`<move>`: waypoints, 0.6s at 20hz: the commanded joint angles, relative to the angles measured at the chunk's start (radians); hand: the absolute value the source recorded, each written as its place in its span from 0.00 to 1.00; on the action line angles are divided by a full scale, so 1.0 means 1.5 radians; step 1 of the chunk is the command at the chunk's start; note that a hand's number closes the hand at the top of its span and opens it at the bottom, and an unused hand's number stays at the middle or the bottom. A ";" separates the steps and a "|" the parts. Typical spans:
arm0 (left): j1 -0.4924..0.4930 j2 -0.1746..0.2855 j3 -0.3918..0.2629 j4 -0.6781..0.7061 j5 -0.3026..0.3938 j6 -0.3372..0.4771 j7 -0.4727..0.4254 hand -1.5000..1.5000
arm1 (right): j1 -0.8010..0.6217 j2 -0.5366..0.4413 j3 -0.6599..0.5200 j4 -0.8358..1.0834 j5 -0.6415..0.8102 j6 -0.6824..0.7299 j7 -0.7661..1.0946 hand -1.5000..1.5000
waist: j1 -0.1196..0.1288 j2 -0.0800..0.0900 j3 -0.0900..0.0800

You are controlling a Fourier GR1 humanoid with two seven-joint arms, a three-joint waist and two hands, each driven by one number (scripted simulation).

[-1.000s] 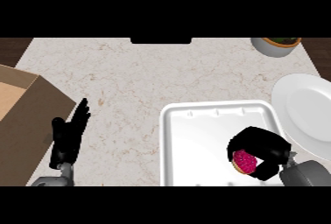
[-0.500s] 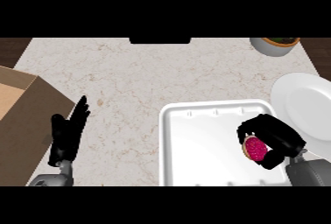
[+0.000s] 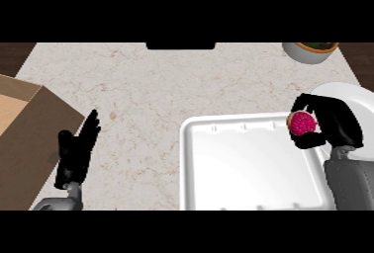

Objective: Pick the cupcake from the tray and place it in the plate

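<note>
Up and away from us over the past second: our right hand has carried the cupcake from above the near right part of the tray to the tray's far right corner, at the left edge of the plate. The fingers and thumb are curled round the cake, whose pink top faces up toward us. It is lifted and tipped a little, not resting on anything we can see.

Our left hand rests open, fingers straight, on the counter beside the cardboard box, well apart from the work. A pot stands at the far right corner.

We judge the cupcake light and soft. The pink top would smear or dent if pinched, and the crumb would crush under a tight squeeze. The sides of the base look the safer place to hold, as the hand appears to do now, though the fingers hide most of the contact. To set it down well, we would want it turned upright over the plate before the fingers let go, since a tilted release could leave it rolling on the smooth plate.
</note>
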 commanded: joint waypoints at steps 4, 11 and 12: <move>0.017 0.006 0.008 -0.012 0.007 -0.008 0.006 0.50 | -0.054 0.025 -0.064 -0.071 0.053 -0.134 0.126 1.00 | 0.005 0.000 0.000; 0.011 0.006 0.014 0.002 0.004 -0.021 -0.012 0.50 | -0.068 -0.032 -0.148 -0.051 0.007 -0.120 0.161 1.00 | 0.005 0.001 0.000; 0.016 0.003 0.015 -0.018 0.009 -0.021 0.001 0.50 | -0.060 -0.036 -0.146 -0.064 0.017 -0.112 0.180 1.00 | 0.005 0.001 0.000</move>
